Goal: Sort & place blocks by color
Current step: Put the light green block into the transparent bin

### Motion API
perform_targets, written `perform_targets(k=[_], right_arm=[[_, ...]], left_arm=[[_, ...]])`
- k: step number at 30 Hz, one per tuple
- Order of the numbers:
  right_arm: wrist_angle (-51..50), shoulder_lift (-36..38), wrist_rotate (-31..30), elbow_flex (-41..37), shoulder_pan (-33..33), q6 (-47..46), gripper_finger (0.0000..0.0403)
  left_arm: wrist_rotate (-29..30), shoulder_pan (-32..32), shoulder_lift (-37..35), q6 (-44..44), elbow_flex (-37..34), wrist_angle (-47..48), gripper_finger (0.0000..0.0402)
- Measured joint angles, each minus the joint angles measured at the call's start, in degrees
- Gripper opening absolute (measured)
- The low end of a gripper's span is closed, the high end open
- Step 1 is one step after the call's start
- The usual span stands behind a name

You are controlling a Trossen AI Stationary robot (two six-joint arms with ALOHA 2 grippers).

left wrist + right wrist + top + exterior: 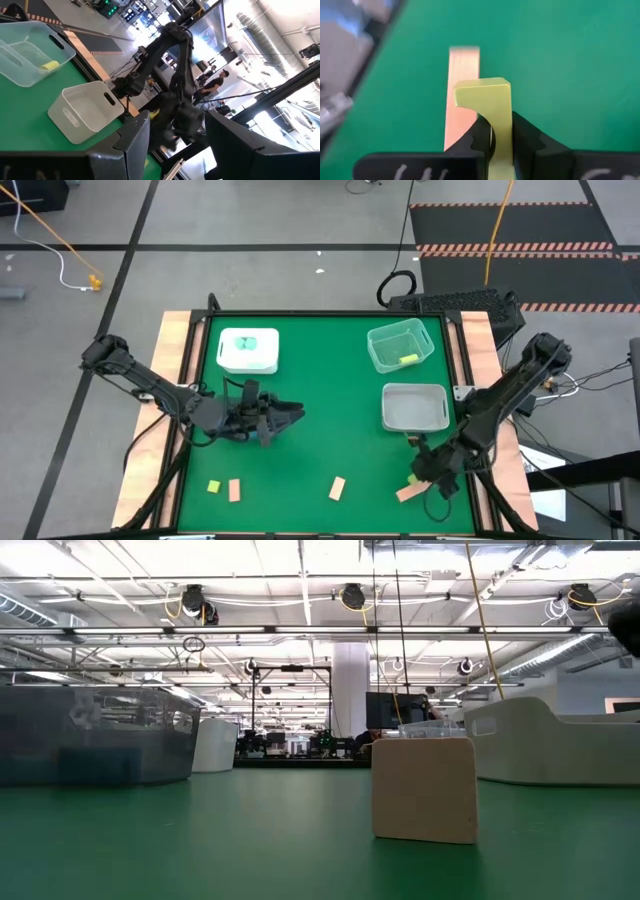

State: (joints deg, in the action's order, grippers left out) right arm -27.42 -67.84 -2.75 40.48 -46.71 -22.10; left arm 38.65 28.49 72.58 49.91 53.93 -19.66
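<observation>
My right gripper (427, 472) is at the table's near right corner, shut on a yellow-green block (490, 95) just above a tan bar (464, 90). My left gripper (288, 415) hovers level over the table's left middle, pointing right, open with nothing between its fingers (132, 145). A white tray (248, 365) at the far left holds teal blocks (248, 342). In the clear tray (378, 350) lies one yellow-green block (408, 359). A yellow-green block (213, 486) and two tan blocks (235, 490), (337, 488) lie flat near the front edge. My right gripper pinches the yellow-green block's narrow lower part (501, 132) between its two fingers (479, 142). The fingers slant down from the right. The block's wider end (482, 90) sticks out past the fingertips, over the tan bar.
A grey tray (388, 412) stands at the right, just beyond my right gripper, nothing showing in it. The low view has a tan block (424, 790) close up, with tray walls (95, 735) behind. A person (215, 82) stands beyond the table's right side.
</observation>
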Motion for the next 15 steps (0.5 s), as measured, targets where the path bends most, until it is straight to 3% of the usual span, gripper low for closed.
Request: perform_targets(k=[9, 11, 15], right_arm=[[9.0, 17.8, -22.9, 0.0, 6.4, 6.1, 0.0034], [13.8, 20.5, -25.8, 0.0, 9.2, 9.0, 0.0033], [25.9, 23.8, -25.9, 0.0, 15.6, 14.4, 0.0033]], left_arm=[[0.0, -1.8, 0.0, -0.3, 0.0, 0.1, 0.0191], [0.0, -2.3, 0.1, -0.8, 0.0, 0.1, 0.0191], [0.0, -3.1, 0.1, -3.2, 0.0, 0.1, 0.0191]])
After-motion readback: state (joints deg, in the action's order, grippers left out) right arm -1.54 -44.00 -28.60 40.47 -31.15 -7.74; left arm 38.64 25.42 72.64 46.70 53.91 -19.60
